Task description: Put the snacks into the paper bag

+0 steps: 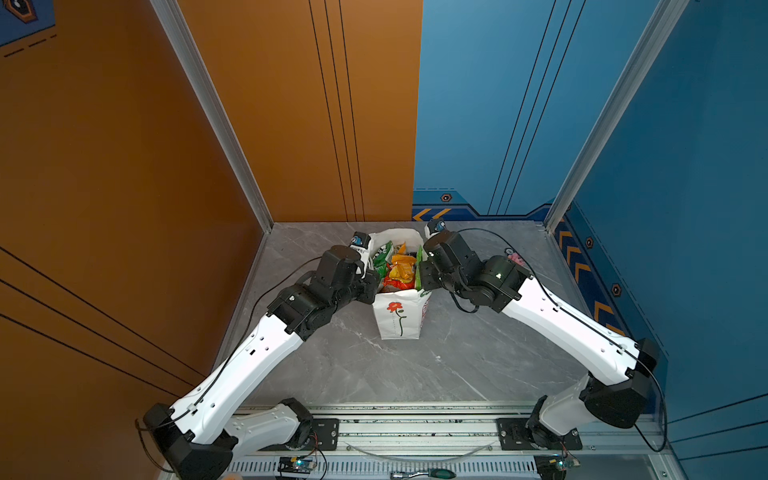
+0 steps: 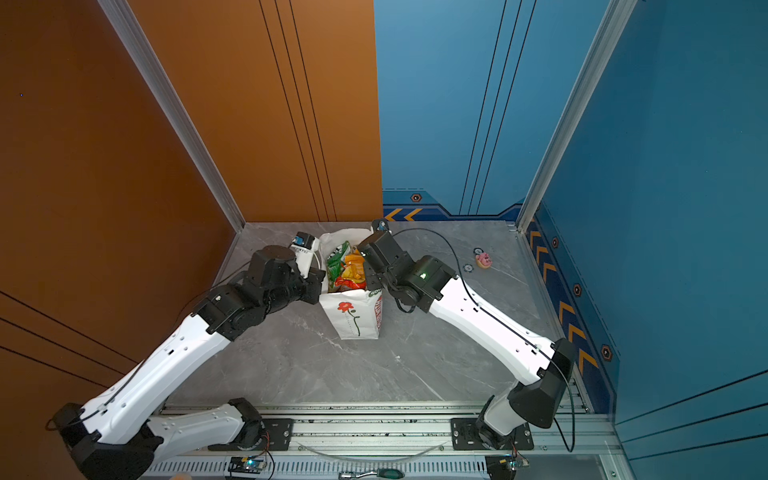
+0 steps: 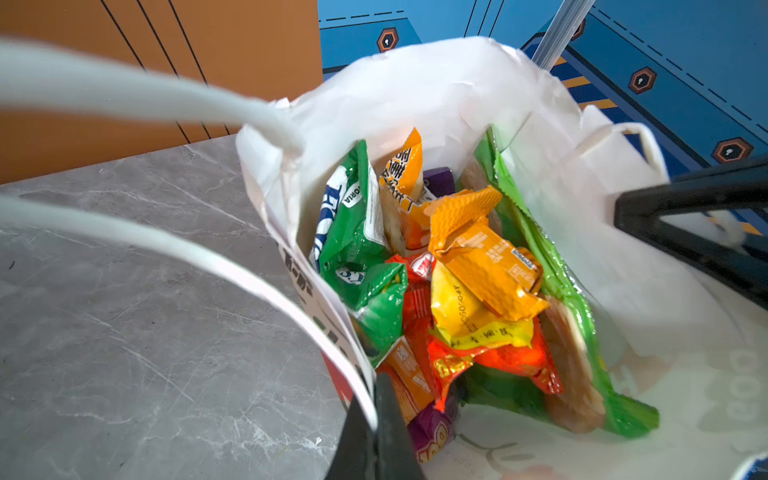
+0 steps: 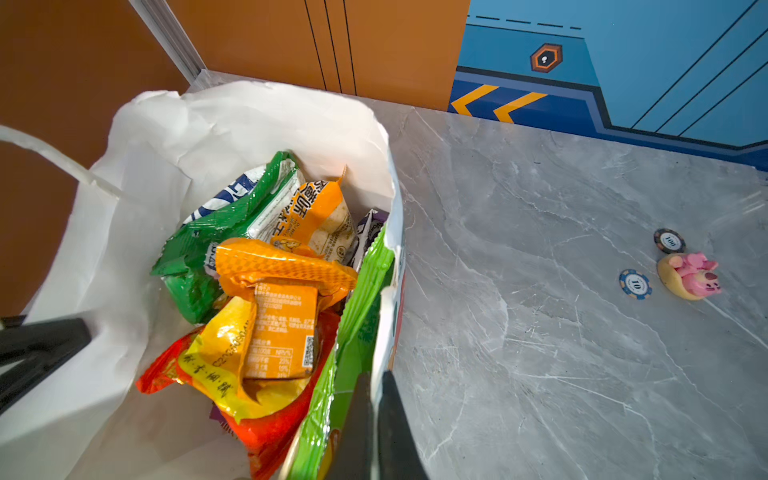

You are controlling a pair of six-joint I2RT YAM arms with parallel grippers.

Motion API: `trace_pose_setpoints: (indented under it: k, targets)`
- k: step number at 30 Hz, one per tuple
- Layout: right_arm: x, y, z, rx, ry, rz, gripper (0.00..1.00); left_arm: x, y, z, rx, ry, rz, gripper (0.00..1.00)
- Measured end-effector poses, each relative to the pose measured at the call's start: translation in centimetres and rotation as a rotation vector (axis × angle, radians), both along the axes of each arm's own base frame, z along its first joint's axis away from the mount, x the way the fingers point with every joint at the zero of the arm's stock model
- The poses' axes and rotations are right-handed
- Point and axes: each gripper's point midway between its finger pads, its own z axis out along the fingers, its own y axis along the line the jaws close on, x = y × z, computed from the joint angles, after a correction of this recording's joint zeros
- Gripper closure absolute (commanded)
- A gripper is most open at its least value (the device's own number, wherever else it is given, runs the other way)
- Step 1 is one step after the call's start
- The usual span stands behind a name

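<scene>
upright towards the back of the grey, veined stone-look tabletop (image 4: pixel 540 332): the tall white paper bag (image 1: pixel 411 322), matte and creased, mouth wide open, a red flower print (image 1: pixel 395 307) on a dark stem on its near face

crammed inside, the snacks (image 4: pixel 278 328), crinkly glossy film packets heaped to just under the rim:
- a green packet (image 3: pixel 357 249) with white and blue lettering against one wall
- a slim orange sachet (image 3: pixel 405 166) upright beside it
- a folded orange packet (image 3: pixel 486 257) with a serrated end on top of the pile
- a yellow wrapper (image 3: pixel 457 307) beneath it
- a red-orange packet (image 3: pixel 511 357) lower down
- a long bright-green packet (image 3: pixel 557 291) flat along the opposite wall
- a purple corner (image 3: pixel 432 428) at the edge of the heap

left gripper (image 3: pixel 376 399) on the bag's left side in both top views, black tapered jaws closed tight, pinching the bag by its white cord handle (image 3: pixel 124 95) right at the rim, the loop arching back past the wrist camera

right gripper (image 4: pixel 376 386) on the bag's right side, jaws likewise closed, the thin paper rim clamped between them, the bright-green packet just inside

well apart on the bare table to the right: a small pink toy (image 4: pixel 692 276) on a tan ring, rounded and smooth, just beside two flat round poker chips (image 4: pixel 635 284), one blue, one dark
</scene>
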Motion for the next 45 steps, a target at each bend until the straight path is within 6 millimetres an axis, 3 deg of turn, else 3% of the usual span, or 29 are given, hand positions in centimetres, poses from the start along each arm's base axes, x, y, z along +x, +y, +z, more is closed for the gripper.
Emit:
trace_pose_setpoints:
  k: [7, 10, 14, 23, 30, 36, 41, 45]
  targets:
    - [2.8, -0.1, -5.1, -0.055, 0.094, -0.073, 1.00, 3.6, -3.2, -4.4, 0.086, 0.162, -0.027, 1.00]
    - [3.5, -0.4, -5.4, -0.041, 0.101, -0.092, 1.00, 3.3, -3.5, -3.8, 0.070, 0.151, -0.042, 1.00]
    - [3.6, -0.9, -4.6, -0.026, 0.088, -0.101, 0.91, 2.3, -2.9, -2.8, 0.053, 0.131, -0.046, 0.98]
    - [3.8, -1.7, -3.8, -0.002, 0.079, -0.117, 0.58, 2.2, -2.9, -1.6, 0.024, 0.089, -0.053, 0.70]
    - [3.9, -2.2, -3.1, 0.022, 0.074, -0.130, 0.42, 2.2, -2.8, -0.9, 0.010, 0.070, -0.047, 0.49]
    - [3.3, -2.0, -1.7, 0.068, 0.060, -0.101, 0.21, 2.1, -1.9, 0.3, 0.008, 0.027, -0.020, 0.28]
    - [2.9, -2.1, -0.4, 0.093, 0.039, -0.086, 0.13, 1.3, -0.2, 1.7, -0.004, -0.047, 0.026, 0.07]
    - [2.8, -2.1, -0.1, 0.104, 0.037, -0.073, 0.10, 0.6, 1.7, 3.0, -0.013, -0.116, 0.080, 0.01]
